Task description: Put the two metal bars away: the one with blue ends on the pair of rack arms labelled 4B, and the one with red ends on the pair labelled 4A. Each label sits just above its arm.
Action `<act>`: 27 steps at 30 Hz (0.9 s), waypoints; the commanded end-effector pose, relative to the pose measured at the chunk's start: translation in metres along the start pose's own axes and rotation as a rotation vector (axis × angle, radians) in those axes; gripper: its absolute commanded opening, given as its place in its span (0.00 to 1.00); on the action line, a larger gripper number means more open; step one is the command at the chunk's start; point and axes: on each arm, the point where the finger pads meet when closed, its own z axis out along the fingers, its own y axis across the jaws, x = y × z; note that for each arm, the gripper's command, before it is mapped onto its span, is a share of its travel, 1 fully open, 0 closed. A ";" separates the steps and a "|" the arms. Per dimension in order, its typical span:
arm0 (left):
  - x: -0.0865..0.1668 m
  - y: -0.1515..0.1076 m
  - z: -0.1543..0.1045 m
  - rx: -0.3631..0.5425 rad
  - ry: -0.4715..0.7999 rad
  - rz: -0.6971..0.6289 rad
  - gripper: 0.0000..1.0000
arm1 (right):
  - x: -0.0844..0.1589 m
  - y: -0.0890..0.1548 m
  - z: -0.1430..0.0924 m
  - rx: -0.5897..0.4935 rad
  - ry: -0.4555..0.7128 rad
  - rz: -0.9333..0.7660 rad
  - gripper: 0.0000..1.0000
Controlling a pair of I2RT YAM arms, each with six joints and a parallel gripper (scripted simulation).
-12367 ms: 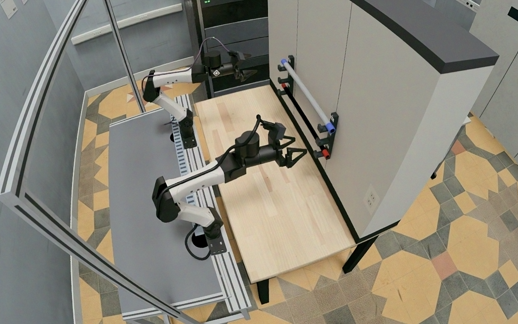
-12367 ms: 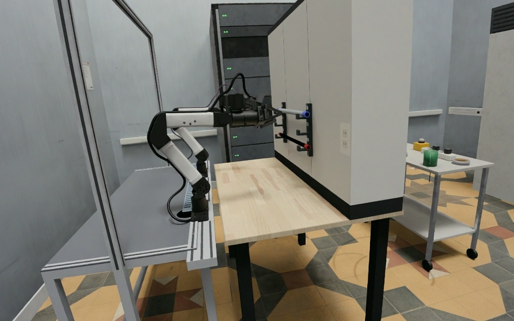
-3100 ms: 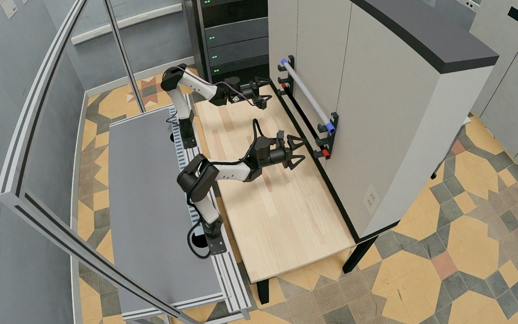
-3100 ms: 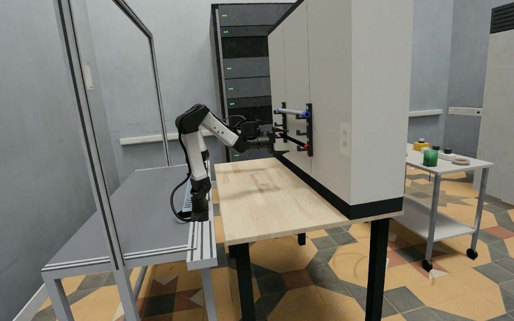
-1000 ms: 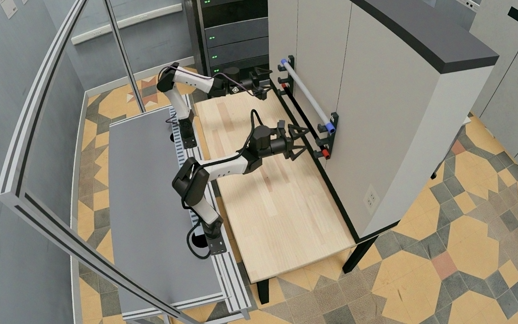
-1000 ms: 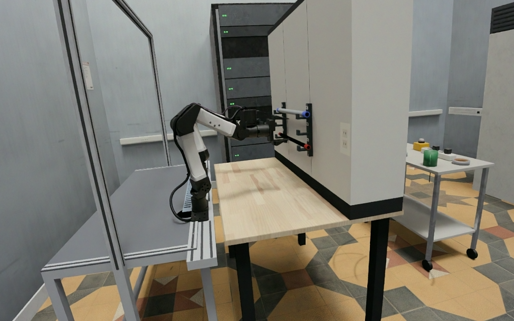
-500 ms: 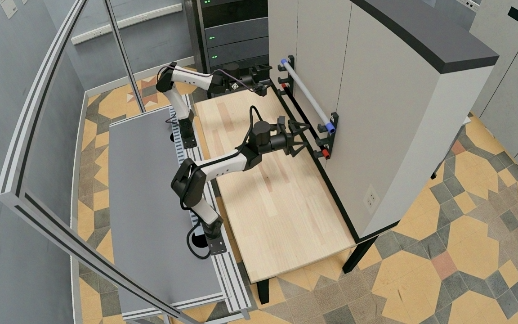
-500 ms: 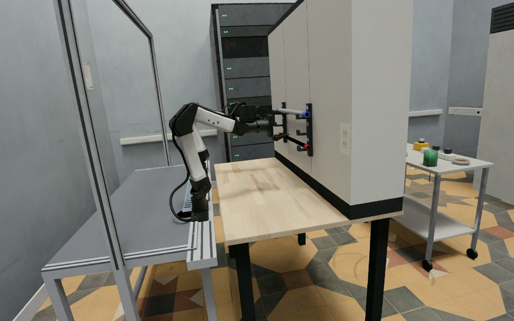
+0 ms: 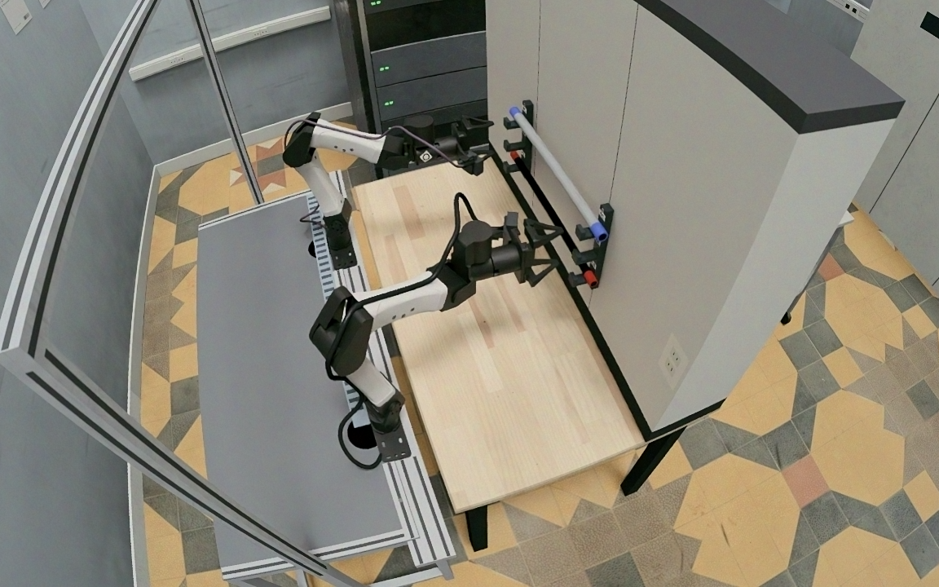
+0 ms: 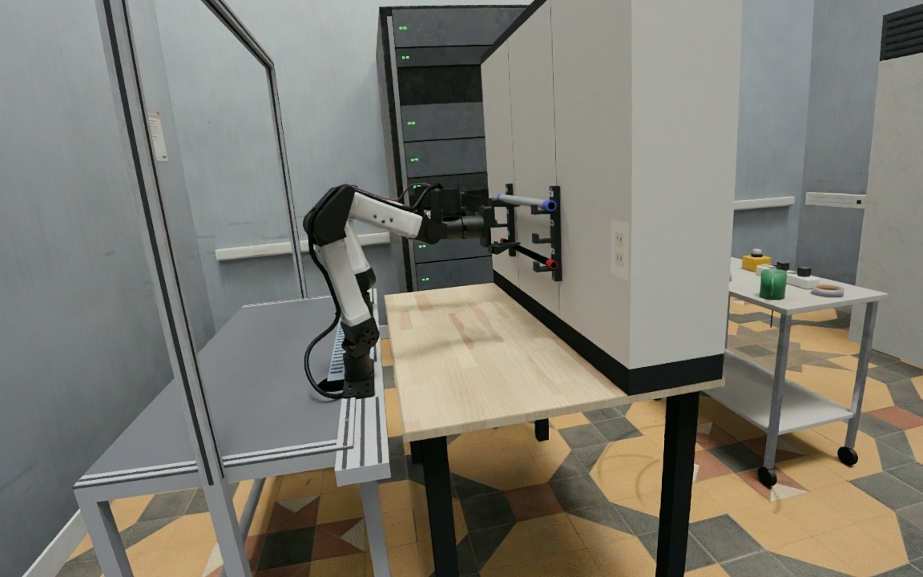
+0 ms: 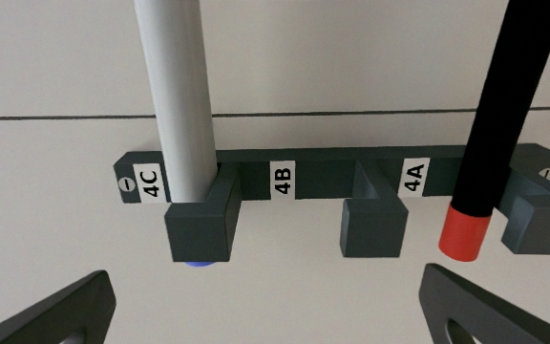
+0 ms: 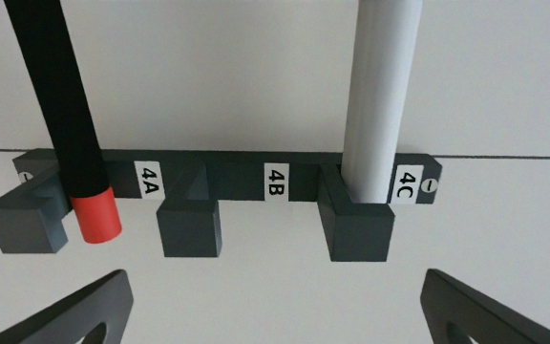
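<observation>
Two sets of jaws face the pale panel [image 9: 648,218] [image 10: 586,143], both wide apart with nothing between them. Ahead of the left jaws [image 9: 486,142] and the right jaws [image 9: 552,251] [image 10: 509,223], the blue-ended bar [image 9: 560,174] [image 10: 525,200] [image 11: 179,96] [image 12: 380,96] lies across the top pair, the 4C arms [image 11: 198,232] [image 12: 362,232]. That pair is one level above the blue-ended bar's assigned place. In each wrist view, its pale shaft shows within the span of the spread fingers, toward the 4C side. The 4B arms [image 11: 374,228] [image 12: 189,229], also ahead of the jaws, carry no bar. The red-ended bar [image 9: 544,198] [image 10: 533,254] [image 11: 509,96] [image 12: 60,96], black along its shaft, rests on the lowest pair, the 4A arms [image 11: 544,225] [image 12: 24,231], which is its proper place. From the left jaws, its red end shows just outside the finger on the 4A side; from the right jaws, it shows beside the corresponding finger, slightly outward of the tip. Neither set touches a bar. The wooden bench [image 9: 531,408] [image 10: 508,358] lies below the jaws, and the panel stands at its far side.
</observation>
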 end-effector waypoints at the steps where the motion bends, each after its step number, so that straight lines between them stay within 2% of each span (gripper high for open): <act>1: 0.003 0.006 -0.002 -0.010 -0.003 0.000 1.00 | 0.002 -0.017 -0.005 0.031 -0.011 0.008 1.00; 27: 0.005 0.003 -0.002 -0.010 -0.003 0.000 1.00 | 0.007 -0.016 -0.005 0.031 -0.011 0.008 1.00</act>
